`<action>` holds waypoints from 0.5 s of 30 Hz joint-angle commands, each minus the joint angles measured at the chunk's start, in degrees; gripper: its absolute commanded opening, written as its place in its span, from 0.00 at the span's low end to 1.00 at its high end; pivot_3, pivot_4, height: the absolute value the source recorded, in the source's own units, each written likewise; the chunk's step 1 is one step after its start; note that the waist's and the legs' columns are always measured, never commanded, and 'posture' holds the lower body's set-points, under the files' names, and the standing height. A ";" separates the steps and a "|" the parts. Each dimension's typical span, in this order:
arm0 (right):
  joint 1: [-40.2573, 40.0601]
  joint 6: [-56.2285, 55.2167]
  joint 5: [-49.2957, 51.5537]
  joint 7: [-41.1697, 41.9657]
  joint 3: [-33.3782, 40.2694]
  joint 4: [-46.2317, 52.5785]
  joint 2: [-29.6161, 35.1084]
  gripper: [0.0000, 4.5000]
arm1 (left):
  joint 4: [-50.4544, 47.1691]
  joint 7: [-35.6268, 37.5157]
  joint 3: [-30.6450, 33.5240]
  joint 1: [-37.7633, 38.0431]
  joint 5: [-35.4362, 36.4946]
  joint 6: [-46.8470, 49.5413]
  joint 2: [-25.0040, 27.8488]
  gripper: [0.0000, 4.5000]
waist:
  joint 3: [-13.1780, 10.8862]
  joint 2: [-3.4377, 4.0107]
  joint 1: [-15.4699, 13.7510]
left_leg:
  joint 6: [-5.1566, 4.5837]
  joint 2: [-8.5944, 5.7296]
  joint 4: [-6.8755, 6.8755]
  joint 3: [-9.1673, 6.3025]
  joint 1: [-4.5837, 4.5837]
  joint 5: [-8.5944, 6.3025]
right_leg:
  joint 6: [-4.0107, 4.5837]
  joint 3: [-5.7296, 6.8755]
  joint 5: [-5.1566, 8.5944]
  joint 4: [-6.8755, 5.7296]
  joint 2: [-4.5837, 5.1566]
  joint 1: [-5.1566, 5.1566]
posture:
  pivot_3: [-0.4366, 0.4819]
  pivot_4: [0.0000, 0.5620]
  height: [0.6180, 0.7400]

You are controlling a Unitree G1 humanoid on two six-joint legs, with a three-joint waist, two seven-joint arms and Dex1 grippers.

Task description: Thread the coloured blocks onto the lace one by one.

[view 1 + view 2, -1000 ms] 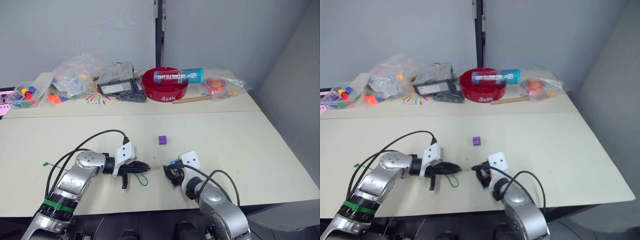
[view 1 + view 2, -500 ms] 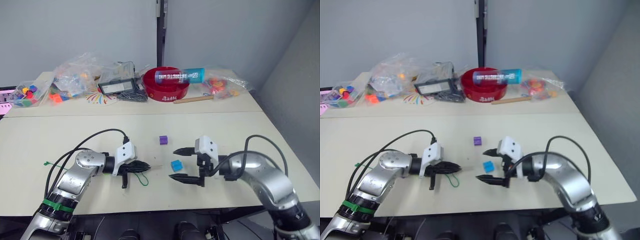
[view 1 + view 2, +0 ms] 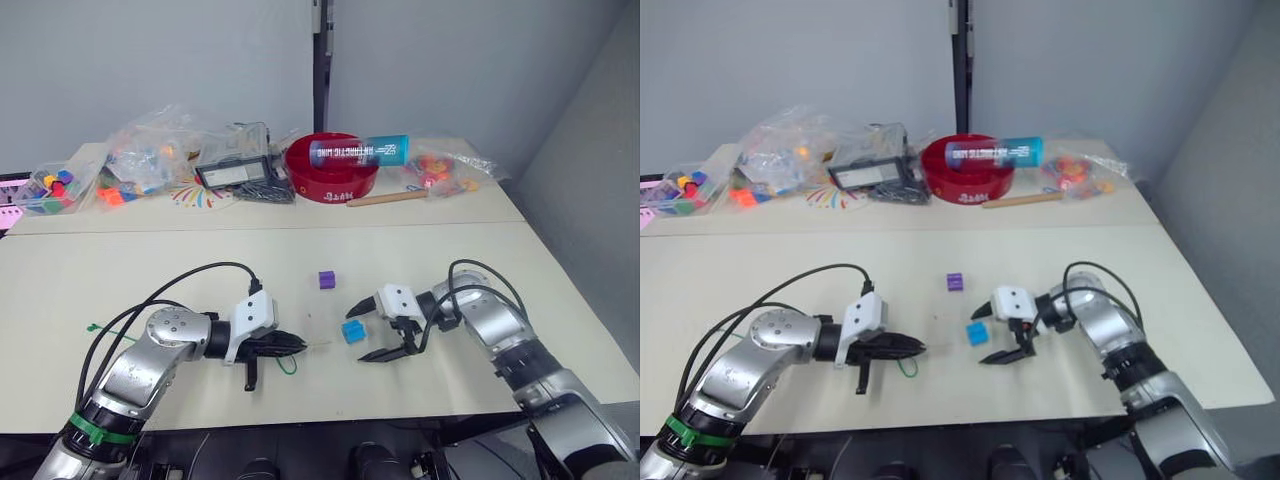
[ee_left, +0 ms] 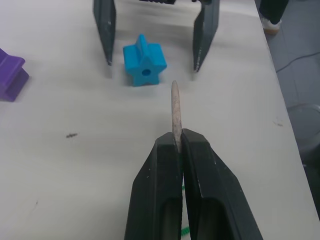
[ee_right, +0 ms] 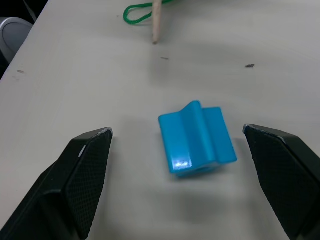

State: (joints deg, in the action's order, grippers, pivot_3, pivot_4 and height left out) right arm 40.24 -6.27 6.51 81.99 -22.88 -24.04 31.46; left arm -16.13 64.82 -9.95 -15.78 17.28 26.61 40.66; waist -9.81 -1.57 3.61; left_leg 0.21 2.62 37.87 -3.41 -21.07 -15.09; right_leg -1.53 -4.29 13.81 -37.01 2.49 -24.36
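The left hand is clenched on the lace, pinching it just behind the stiff tan tip so that the tip sticks out past the black fingers and points toward the cyan-blue block. A short loop of the green cord curls on the counter right beside that hand, and another thin bit of green lies near the counter's left edge, well apart. The cyan-blue block sits on the counter between the two hands, its hole facing the lace tip but not touching it. The right hand is released, its two fingers spread wide on either side of the block with a clear gap to each. A purple block rests alone a little farther back on the counter. Along the far side are a red bowl with a blue tube lying across it, several clear bags, and a tub of mixed small cubes.
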 commanded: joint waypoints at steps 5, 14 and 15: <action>2.97 -4.59 -1.82 1.94 0.94 -7.27 -3.09 0.80 | -2.94 -4.32 -0.44 -0.46 -2.69 0.80 0.90 0.00 | 0.00 0.01 -0.25 | 0.00 -0.01 0.00 -0.01 -0.01 0.00 | 0.01 0.00 -0.01 -0.01 0.01 0.00 | 0.48 0.27 0.92; 1.32 -2.65 -1.65 0.72 2.93 -6.64 -3.32 0.31 | -3.46 -6.03 -2.49 -1.03 -3.02 1.59 -0.37 0.00 | 0.00 0.02 -0.70 | 0.01 0.00 0.00 0.00 0.04 0.00 | 0.03 0.00 -0.02 -0.08 0.00 0.00 | 0.48 0.27 0.92; 0.74 -1.92 -1.62 0.17 3.10 -5.65 -3.30 0.31 | -3.23 -5.91 -2.82 -1.43 -2.99 1.59 -0.62 0.00 | 0.00 0.02 -0.80 | 0.01 -0.01 0.00 0.00 0.04 0.00 | 0.03 0.00 -0.02 -0.08 0.01 0.00 | 0.48 0.27 0.92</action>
State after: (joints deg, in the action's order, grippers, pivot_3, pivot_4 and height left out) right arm 41.41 -9.11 4.67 83.19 -21.07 -31.49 27.84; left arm -18.02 59.06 -12.64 -16.06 13.76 28.14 40.21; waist -9.81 -1.56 2.81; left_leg 0.22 2.62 37.87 -3.41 -21.04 -15.09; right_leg -1.51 -4.29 13.79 -37.09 2.49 -24.35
